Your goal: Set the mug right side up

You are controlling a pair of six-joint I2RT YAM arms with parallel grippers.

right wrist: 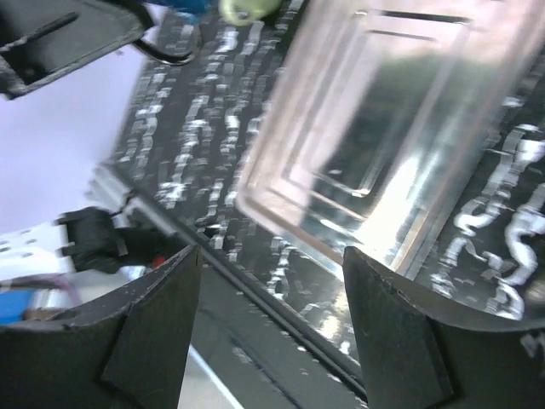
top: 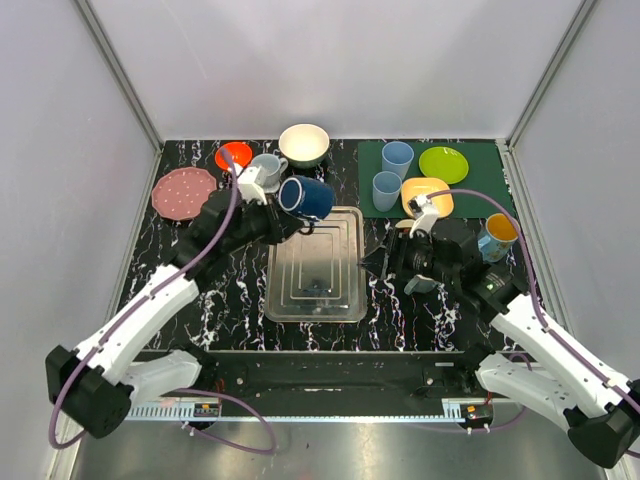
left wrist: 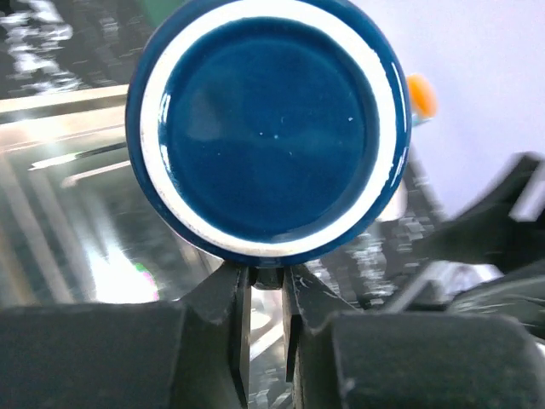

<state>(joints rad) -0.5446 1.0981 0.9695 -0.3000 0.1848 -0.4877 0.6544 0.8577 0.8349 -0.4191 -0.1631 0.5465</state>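
Holding blue mug (top: pixel 306 197) sideways, left gripper (left wrist: pixel 266 285) clamped, at tray (top: pixel 340 270) far edge.

A metal tray (top: pixel 340 290) sat at the middle of a black marbled tabletop (top: pixel 240 290). Far left were a pink speckled plate (top: pixel 184 192), a red dish (top: pixel 235 155), a grey cup (top: pixel 268 168) and a cream bowl (top: pixel 304 145). Far right, a green mat (top: pixel 480 190) held two pale blue cups (top: pixel 397 158), a lime plate (top: pixel 443 164) and a yellow plate (top: pixel 442 190).
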